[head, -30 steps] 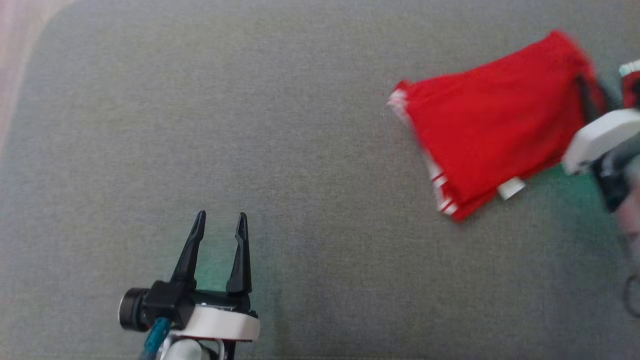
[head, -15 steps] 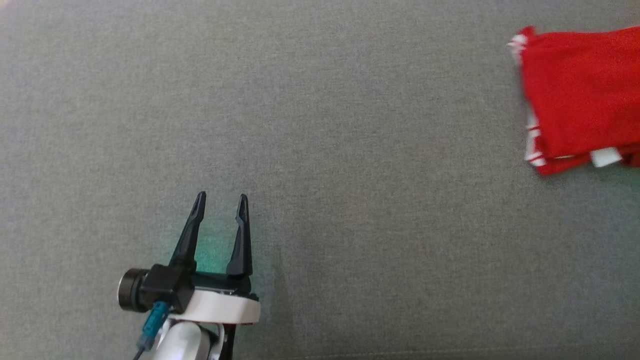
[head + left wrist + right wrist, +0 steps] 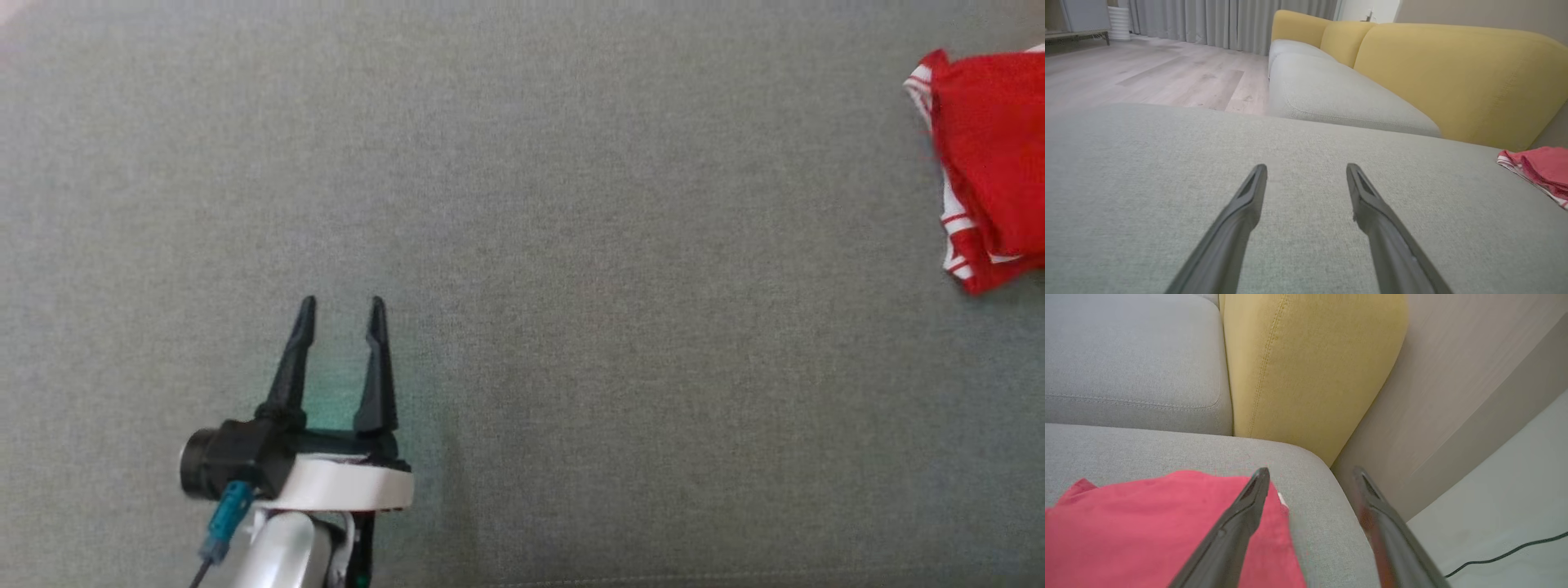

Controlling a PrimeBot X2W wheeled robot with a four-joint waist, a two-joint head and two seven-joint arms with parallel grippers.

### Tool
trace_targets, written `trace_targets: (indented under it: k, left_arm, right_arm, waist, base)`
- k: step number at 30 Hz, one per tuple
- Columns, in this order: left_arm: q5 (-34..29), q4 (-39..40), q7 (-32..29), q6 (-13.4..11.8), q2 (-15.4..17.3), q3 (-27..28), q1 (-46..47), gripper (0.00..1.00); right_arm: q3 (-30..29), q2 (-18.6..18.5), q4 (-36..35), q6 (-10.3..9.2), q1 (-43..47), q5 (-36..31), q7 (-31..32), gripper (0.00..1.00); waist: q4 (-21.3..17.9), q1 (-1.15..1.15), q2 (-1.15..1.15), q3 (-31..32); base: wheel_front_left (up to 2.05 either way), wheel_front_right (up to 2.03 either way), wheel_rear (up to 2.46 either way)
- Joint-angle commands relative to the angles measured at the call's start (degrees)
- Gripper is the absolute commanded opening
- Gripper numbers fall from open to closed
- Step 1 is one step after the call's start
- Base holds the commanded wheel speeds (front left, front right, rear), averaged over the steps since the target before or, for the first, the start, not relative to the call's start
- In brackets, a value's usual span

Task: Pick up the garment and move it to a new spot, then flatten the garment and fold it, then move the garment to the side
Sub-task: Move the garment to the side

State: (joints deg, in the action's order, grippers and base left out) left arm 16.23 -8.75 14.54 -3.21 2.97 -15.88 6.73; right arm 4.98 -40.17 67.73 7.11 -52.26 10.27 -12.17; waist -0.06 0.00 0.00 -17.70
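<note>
The garment (image 3: 992,155) is bright red, edged with red-and-white striped trim. The seat cushion (image 3: 571,245) under it is plain grey weave. The sofa backrest (image 3: 1453,73) is mustard yellow. The left gripper (image 3: 341,304) is black, with a white cuff (image 3: 343,490) and teal plug (image 3: 229,506). The floor (image 3: 1147,77) is pale wood grain and the curtains (image 3: 1229,20) are grey.

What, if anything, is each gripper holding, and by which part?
Nothing. The left gripper is open over the cushion; the right gripper stands open by the garment.
</note>
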Motion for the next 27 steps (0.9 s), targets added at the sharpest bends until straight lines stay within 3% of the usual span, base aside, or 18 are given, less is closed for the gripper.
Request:
trace_targets:
  k: [1,5,9,13,16,22,27]
  left_arm:
    - [-0.15,1.93,0.46,-0.65,-0.09,2.48,0.68,1.0]
    - [0.91,1.94,0.46,-1.01,-0.09,3.69,-0.83,1.0]
    - [1.6,2.92,0.46,-0.92,-0.09,5.13,-2.84,1.0]
    - [0.6,2.03,0.46,-1.94,-0.09,6.02,-5.49,1.0]
    - [-0.63,1.37,0.46,-2.66,-0.09,6.37,-7.01,1.0]
    - [-2.21,1.03,0.46,-3.52,-0.09,7.45,-9.11,1.0]
    - [-3.19,1.03,0.46,-3.18,-0.09,7.92,-10.41,1.0]
  right_arm:
    - [-0.28,-1.03,-0.99,0.37,0.5,-0.8,-0.97,1.0]
    - [-3.52,4.21,-1.98,0.37,3.29,-3.3,-2.09,1.0]
    - [-7.75,12.45,-6.33,0.37,8.98,-4.2,-2.72,1.0]
    - [-9.1,22.49,-17.99,0.37,18.85,-4.68,-2.8,1.0]
    - [-4.23,28.3,-28.41,0.37,28.37,-2.07,-2.81,1.0]
    - [3.33,33.56,-44.04,0.37,43.39,2.4,-2.82,1.0]
    - [4.17,35.34,-52.81,0.37,51.14,-2.37,-2.82,1.0]
  waist:
    - [0.01,0.0,0.0,1.53]
    - [-0.54,0.0,0.0,5.29]
    - [-1.08,0.0,0.0,9.76]
    - [-1.43,0.0,0.0,14.42]
    - [-1.14,0.0,0.0,17.6]
    - [-0.17,0.0,0.0,20.33]
    - [0.47,0.0,0.0,21.73]
  base:
    - [0.0,0.0,0.0]
    - [0.0,0.0,0.0]
    - [0.0,0.0,0.0]
    - [0.0,0.0,0.0]
    - [0.0,0.0,0.0]
    - [0.0,0.0,0.0]
    - [0.0,0.0,0.0]
